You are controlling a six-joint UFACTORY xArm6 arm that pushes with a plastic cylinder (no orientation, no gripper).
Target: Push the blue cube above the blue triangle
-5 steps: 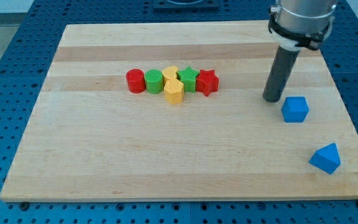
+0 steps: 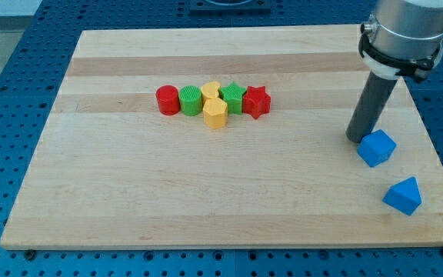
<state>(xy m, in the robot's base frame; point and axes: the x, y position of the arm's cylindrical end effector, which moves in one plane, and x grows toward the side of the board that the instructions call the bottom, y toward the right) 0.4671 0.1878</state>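
Note:
The blue cube (image 2: 377,148) lies near the board's right edge, turned a little on its base. The blue triangle (image 2: 403,195) lies below it and slightly to the right, near the board's lower right corner. My tip (image 2: 358,138) rests on the board at the cube's upper left side, touching or almost touching it. The dark rod rises from there to the arm's grey end at the view's top right.
A cluster of blocks sits left of centre: a red cylinder (image 2: 168,100), a green cylinder (image 2: 191,101), two yellow blocks (image 2: 214,112), a green star (image 2: 234,98) and a red star (image 2: 257,101). The wooden board (image 2: 206,192) ends just right of the blue blocks.
My tip has moved right and a little down. The blue cube has slid down and to the right, closer to the blue triangle, and has turned slightly.

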